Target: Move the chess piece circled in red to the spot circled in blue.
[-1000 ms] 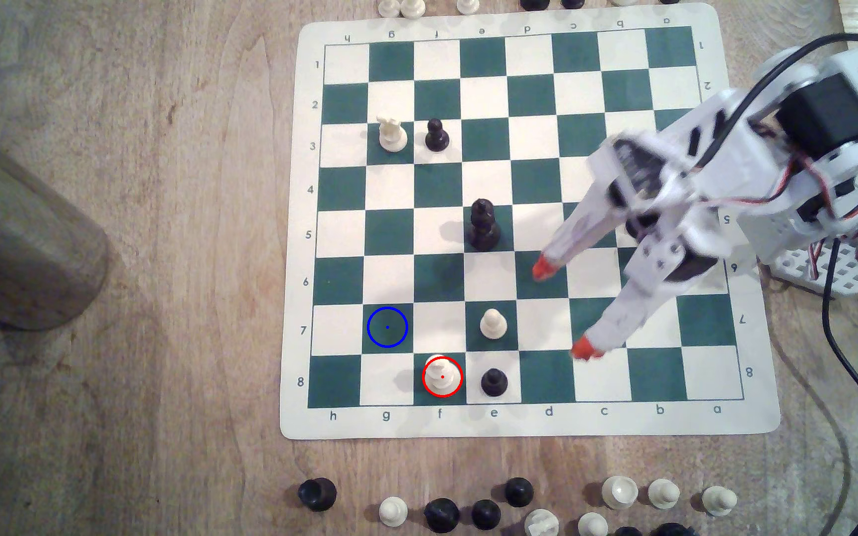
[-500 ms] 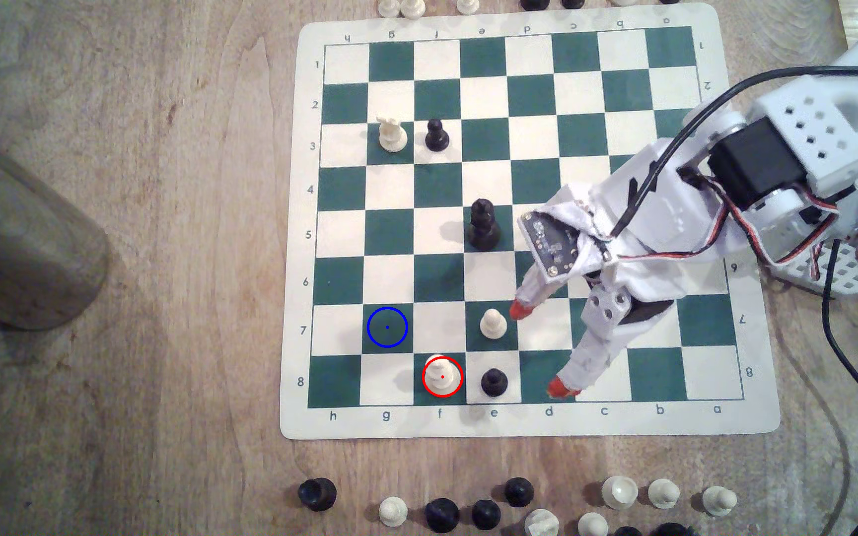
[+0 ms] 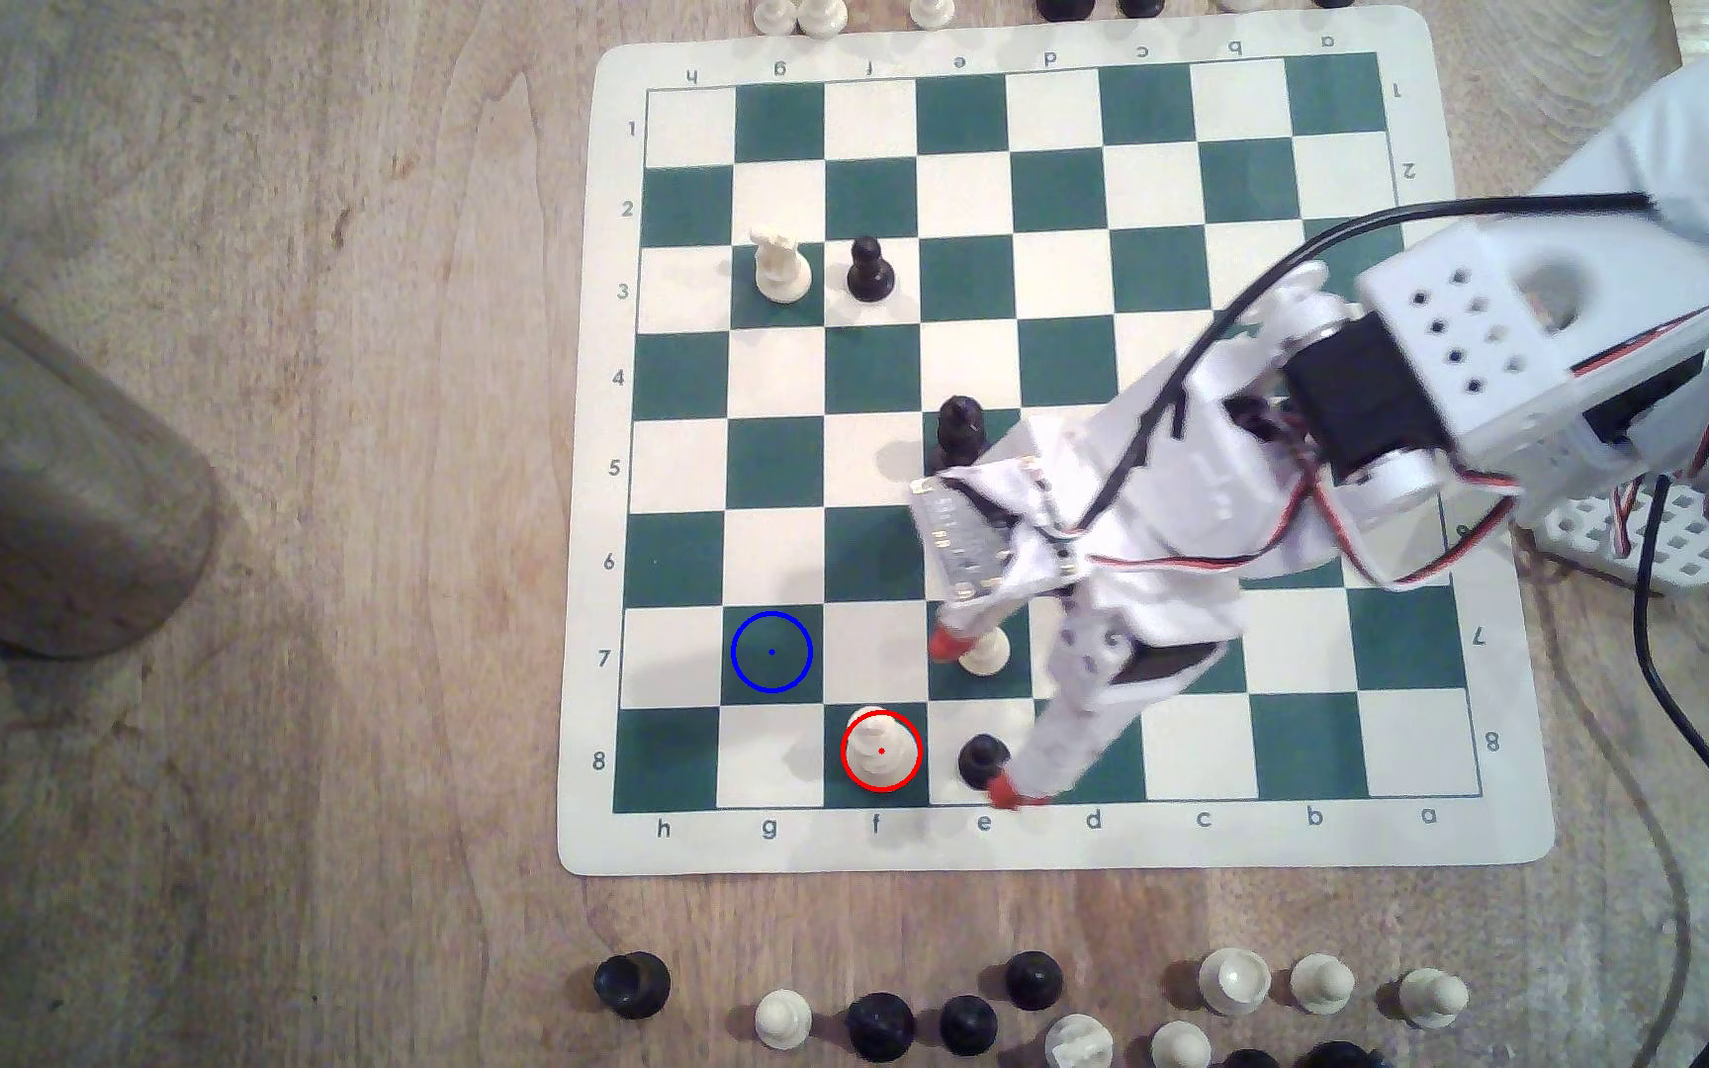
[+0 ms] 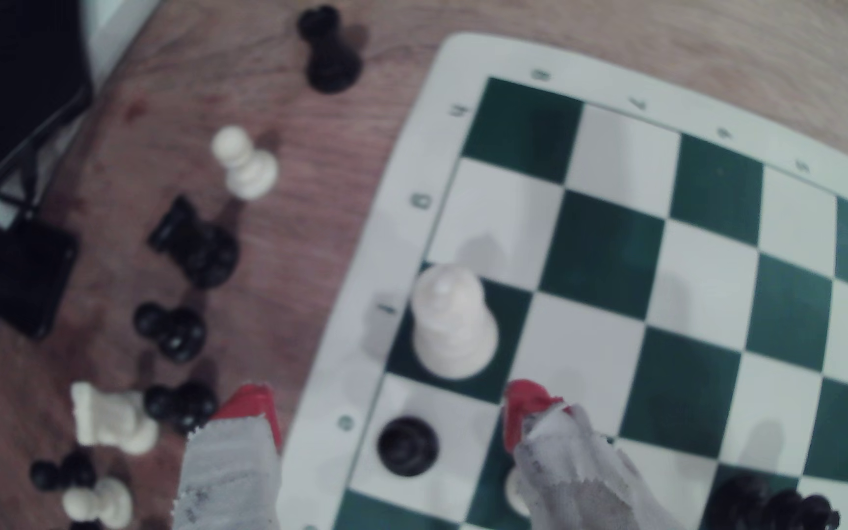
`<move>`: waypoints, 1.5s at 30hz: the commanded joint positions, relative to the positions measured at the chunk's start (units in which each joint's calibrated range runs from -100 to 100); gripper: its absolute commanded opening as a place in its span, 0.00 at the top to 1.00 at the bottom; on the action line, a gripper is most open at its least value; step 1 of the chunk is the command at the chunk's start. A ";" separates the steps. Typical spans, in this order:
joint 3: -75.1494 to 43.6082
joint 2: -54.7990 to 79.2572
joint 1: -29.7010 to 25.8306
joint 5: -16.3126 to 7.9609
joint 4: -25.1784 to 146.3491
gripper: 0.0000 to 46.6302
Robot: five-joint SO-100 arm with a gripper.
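Exterior view: black pawn (image 3: 980, 761), cream pawn (image 3: 986, 651) under end effector's fingers

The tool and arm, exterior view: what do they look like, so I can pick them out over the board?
The tool has two long white fingers, each tipped in red. A bare circuit board sits at its base. The arm is white perforated plastic with a black motor block, a black cable and red-white-black wires along it.

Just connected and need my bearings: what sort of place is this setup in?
Probably a home or hobby tabletop: a roll-up chess mat on a wooden table, captured pieces lined up alongside, and the arm's open hand over the board.
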 commanded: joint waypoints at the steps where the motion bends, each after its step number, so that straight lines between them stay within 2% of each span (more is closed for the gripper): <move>1: -5.89 3.47 1.30 -0.44 -5.45 0.49; 14: -10.06 13.31 1.46 -1.32 -10.86 0.52; 23: -11.33 14.50 0.37 -2.30 -12.17 0.58; 31: -11.60 16.29 -0.03 -2.44 -12.17 0.59; 36: -12.14 16.96 -0.18 -2.69 -12.17 0.68; 42: -12.23 17.05 -0.18 -2.88 -12.74 0.72; 44: -12.23 17.05 -0.26 -2.88 -12.74 0.80; 45: -12.23 17.05 -0.34 -2.93 -12.74 0.89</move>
